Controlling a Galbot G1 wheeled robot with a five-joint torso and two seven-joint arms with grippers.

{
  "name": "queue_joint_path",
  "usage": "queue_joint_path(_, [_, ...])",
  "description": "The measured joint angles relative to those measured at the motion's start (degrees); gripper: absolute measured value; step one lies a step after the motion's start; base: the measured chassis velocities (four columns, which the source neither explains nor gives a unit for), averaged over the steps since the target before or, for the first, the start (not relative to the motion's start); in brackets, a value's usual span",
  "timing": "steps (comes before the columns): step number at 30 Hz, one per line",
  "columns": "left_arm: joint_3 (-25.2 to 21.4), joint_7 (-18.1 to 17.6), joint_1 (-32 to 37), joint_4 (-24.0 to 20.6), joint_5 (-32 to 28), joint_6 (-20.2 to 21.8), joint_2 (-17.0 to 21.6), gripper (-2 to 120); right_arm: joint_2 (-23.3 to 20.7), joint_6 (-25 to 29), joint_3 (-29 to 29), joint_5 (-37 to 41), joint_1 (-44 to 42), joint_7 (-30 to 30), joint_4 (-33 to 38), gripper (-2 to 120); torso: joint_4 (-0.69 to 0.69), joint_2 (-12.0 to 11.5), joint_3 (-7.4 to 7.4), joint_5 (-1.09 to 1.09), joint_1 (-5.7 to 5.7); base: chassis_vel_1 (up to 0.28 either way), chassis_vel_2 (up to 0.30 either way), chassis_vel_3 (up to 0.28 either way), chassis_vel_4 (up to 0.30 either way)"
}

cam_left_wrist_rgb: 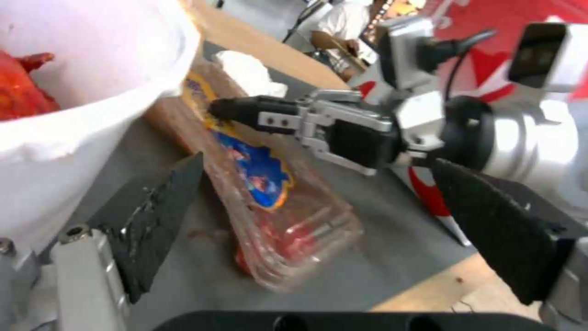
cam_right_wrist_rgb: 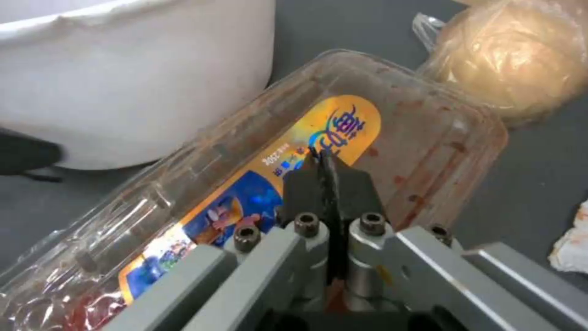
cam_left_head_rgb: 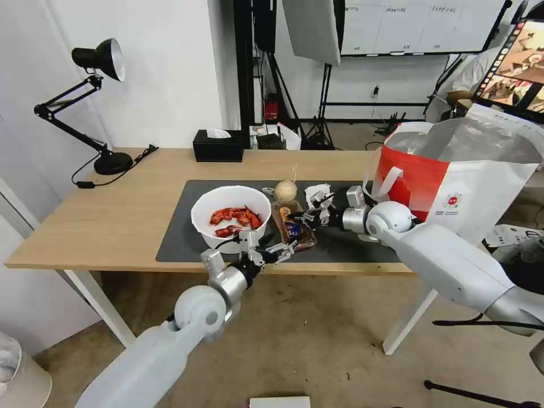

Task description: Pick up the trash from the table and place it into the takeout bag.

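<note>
My left gripper (cam_left_head_rgb: 276, 253) hovers at the table's (cam_left_head_rgb: 102, 226) near edge, fingers (cam_left_wrist_rgb: 153, 216) spread wide, just in front of the near end of the clear plastic tray (cam_left_head_rgb: 292, 226). The tray lies on the dark mat (cam_left_head_rgb: 181, 241) with its long axis running away from me, squeezed against the right side of the white bowl (cam_left_head_rgb: 230, 218). From my left gripper the tray sits straight ahead, its near end between my open fingers but not touched as far as I can judge.

My right gripper (cam_left_head_rgb: 313, 216) comes in from the bag side, crosswise to the tray, fingers pressed together, their tips right over the tray's label; I cannot tell whether they pinch its edge. Both are close to the tray, the left at its end, the right at its middle.

The tray is crinkly, smeared with reddish sauce, and carries a yellow-and-blue label (cam_right_wrist_rgb: 306, 151). The bowl holds red shellfish scraps (cam_left_head_rgb: 235, 220). Beyond the tray sits the wrapped beige ball (cam_left_head_rgb: 285, 190), then the crumpled tissue (cam_left_head_rgb: 317, 194). The takeout bag (cam_left_head_rgb: 459, 175) stands open at the table's right end.
</note>
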Motion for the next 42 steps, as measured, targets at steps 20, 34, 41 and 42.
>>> queue_joint_path(20, [-1.24, -16.09, -5.14, 2.90, -15.46, 5.30, -3.52, 100, -0.63, 0.03, 0.34, 0.35, -0.20, 0.30, 1.82, 0, 0.00, 0.00, 0.00, 0.00, 0.00, 0.000, 0.000, 0.000, 0.000])
queue_joint_path(34, [-2.54, -22.16, -7.90, 3.90, -25.68, 9.72, -6.25, 100, -1.91, 0.03, 1.34, 0.79, -1.34, 0.88, 3.36, 0, 0.00, 0.00, -0.01, 0.00, 0.00, 0.000, 0.000, 0.000, 0.000])
queue_joint_path(41, [-1.99, -22.66, -8.48, 4.86, -25.80, 9.72, -7.15, 100, -2.57, -0.05, 1.36, 1.55, -1.35, 1.26, 3.97, 0, 0.00, 0.00, -0.01, 0.00, -0.01, 0.000, 0.000, 0.000, 0.000])
queue_joint_path(42, [-1.84, -22.86, -8.65, 4.95, -26.08, 9.72, -7.28, 100, -2.64, -0.06, 1.36, 1.69, -1.33, 1.36, 4.11, 0, 0.00, 0.00, -0.01, 0.00, -0.01, 0.000, 0.000, 0.000, 0.000])
